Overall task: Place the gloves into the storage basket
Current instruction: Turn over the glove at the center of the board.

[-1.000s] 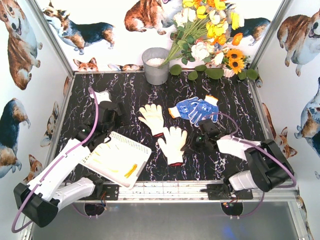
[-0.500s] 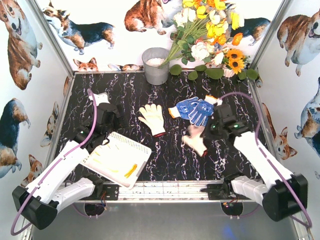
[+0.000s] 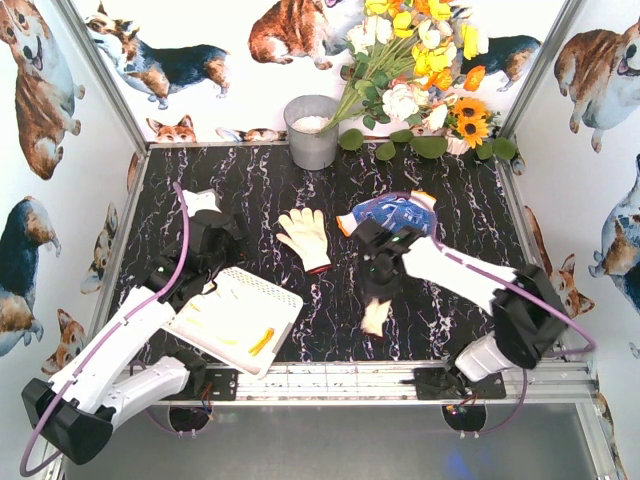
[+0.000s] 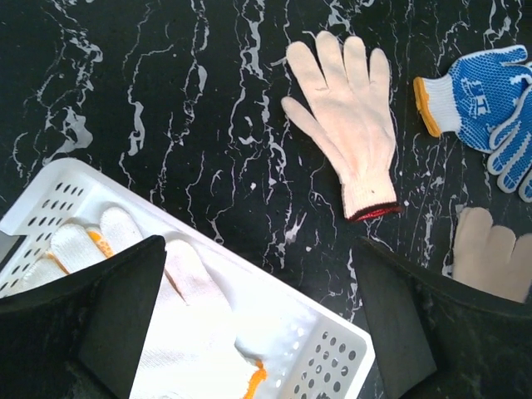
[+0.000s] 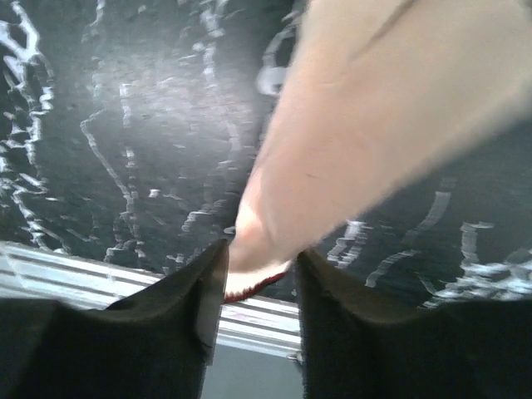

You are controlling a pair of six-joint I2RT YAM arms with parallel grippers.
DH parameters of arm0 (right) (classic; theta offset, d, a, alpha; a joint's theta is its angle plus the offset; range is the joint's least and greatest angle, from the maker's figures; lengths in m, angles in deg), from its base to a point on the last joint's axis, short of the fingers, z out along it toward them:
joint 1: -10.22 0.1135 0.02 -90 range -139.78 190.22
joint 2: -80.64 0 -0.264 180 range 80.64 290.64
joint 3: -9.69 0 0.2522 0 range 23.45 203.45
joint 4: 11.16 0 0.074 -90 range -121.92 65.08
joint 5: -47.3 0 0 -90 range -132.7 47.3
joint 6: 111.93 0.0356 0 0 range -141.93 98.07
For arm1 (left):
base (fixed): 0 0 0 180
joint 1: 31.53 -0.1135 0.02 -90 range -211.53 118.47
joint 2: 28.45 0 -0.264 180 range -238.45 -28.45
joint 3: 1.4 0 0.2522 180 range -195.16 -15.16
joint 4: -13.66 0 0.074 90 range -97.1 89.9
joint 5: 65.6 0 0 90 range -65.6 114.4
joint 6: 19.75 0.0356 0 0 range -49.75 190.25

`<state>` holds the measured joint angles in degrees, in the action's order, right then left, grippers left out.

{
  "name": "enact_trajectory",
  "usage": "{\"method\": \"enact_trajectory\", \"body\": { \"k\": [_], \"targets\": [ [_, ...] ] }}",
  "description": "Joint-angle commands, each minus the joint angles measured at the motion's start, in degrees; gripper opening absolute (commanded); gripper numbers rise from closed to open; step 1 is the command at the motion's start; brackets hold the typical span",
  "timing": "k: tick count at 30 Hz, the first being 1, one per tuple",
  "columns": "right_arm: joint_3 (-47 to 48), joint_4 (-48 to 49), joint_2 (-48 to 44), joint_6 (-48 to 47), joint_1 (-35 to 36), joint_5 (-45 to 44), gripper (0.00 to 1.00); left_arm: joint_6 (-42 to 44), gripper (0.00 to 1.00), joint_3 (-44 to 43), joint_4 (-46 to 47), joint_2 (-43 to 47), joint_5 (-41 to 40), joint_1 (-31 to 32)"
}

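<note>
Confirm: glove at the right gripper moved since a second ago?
Yes. The glove is let go beneath the opening right gripper, now further right of the lying cream glove, nearer the front rail.

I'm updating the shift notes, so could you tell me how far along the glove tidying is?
Done: white knit gloves with orange cuffs lie in the white slotted plastic basket. In hand: nothing; the right arm's opening jaws have let go of a cream knit glove. To do: two cream red-cuffed gloves and the blue dotted gloves lie on the black marble tabletop.

no readable text, labels, numbers; white print on blue glove [image 4: 474, 91] illegible.
</note>
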<state>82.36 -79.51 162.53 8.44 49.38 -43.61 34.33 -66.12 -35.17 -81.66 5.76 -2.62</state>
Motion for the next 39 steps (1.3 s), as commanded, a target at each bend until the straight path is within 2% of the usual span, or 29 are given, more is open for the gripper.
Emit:
{"method": "enact_trajectory", "body": {
  "k": [1,3,6,10,11,15,19,24,29,33,36,39],
  "targets": [
    [0.0,12.9,0.2,3.8,3.5,11.8,0.52,-0.8,0.88,0.9,0.8,1.3,3.9,-0.4],
    [0.6,13.5,-1.8,3.5,3.4,12.5,0.63,-0.9,0.88,1.3,1.9,1.1,5.8,-0.3],
    [1.4,9.6,-5.6,2.9,2.2,8.7,0.68,-1.6,0.87,2.3,5.6,0.1,9.9,0.5],
    [-3.8,8.6,-9.8,3.6,-4.1,10.3,0.65,-3.5,0.85,2.4,12.0,-3.5,11.9,5.8],
    [-5.5,9.2,-10.9,4.3,-6.3,11.6,0.61,-4.0,0.84,2.1,14.1,-4.8,11.8,7.4],
    [-12.9,14.2,-15.1,7.6,-12.9,16.8,0.56,-5.0,0.78,-0.4,18.6,-11.6,10.9,15.4],
    [-18.6,20.8,-17.4,11.6,-14.9,18.7,0.53,-5.0,0.72,-3.8,20.5,-18.6,10.5,20.4],
    [-22.2,22.2,-17.3,11.6,-15.7,20.6,0.51,-5.8,0.69,-5.3,24.0,-23.5,11.7,22.9],
    [-24.7,24.3,-14.8,11.7,-15.7,23.7,0.46,-6.9,0.69,-7.1,21.7,-26.4,8.4,22.6],
    [-24.7,25.2,-15.7,12.1,-15.7,23.0,0.46,-8.3,0.69,-9.0,19.7,-29.2,10.1,16.6],
    [-23.8,24.4,-17.3,11.7,-15.7,21.9,0.46,-7.1,0.68,-11.3,18.1,-32.4,8.2,14.0],
    [-22.9,23.0,-19.4,11.1,-15.7,20.5,0.46,-7.9,0.62,-13.0,16.6,-36.2,8.4,10.7]
  ]
}}
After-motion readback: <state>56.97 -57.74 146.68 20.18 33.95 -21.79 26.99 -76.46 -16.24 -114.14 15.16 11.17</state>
